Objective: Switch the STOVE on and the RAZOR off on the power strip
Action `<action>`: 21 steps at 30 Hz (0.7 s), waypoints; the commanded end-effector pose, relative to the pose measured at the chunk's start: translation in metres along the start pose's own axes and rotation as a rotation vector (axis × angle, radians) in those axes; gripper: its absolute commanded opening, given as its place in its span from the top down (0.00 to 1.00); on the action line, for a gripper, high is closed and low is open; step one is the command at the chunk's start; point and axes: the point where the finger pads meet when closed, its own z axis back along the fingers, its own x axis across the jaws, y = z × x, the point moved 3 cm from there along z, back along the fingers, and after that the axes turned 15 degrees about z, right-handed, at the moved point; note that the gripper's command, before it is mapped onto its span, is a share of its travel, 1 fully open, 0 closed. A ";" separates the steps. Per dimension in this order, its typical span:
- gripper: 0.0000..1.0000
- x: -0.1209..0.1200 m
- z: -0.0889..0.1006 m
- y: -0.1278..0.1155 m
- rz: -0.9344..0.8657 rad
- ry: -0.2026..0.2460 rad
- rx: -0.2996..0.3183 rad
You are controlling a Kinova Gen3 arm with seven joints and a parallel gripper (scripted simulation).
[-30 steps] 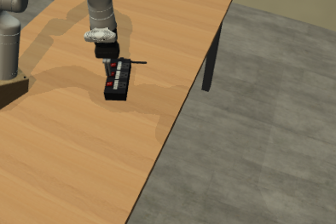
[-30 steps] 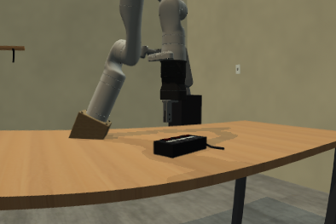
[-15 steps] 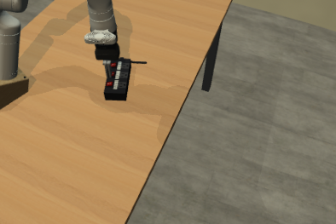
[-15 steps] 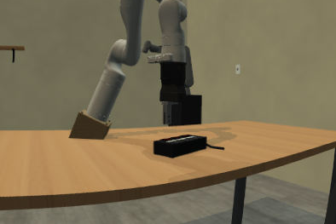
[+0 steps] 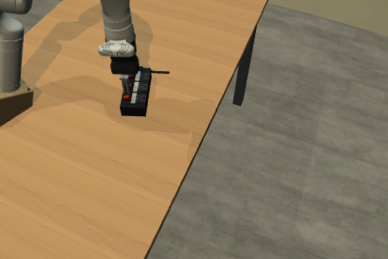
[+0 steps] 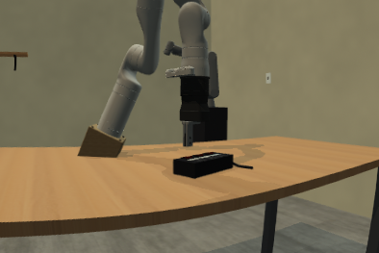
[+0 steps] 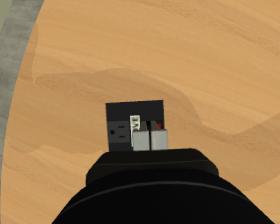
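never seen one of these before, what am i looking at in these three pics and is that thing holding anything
The grey jointed machine is a robot arm bolted to a wooden wedge on a table. At its end is a gripper, two small fingers that pinch together.

The first picture looks down from above, the second looks from the side at table height, and the third comes from a camera on the arm's wrist, looking down past the fingers.

On the table lies a black power strip, flat and the right way up, with red switches along its top and a short cord.

The gripper is shut and holds nothing. Its closed fingers hang just above the strip, probably to press a switch.
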 end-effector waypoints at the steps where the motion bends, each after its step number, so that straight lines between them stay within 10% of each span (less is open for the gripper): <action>1: 1.00 -0.001 -0.003 -0.004 0.011 -0.004 -0.006; 21: 1.00 -0.001 -0.020 -0.004 0.011 -0.004 -0.006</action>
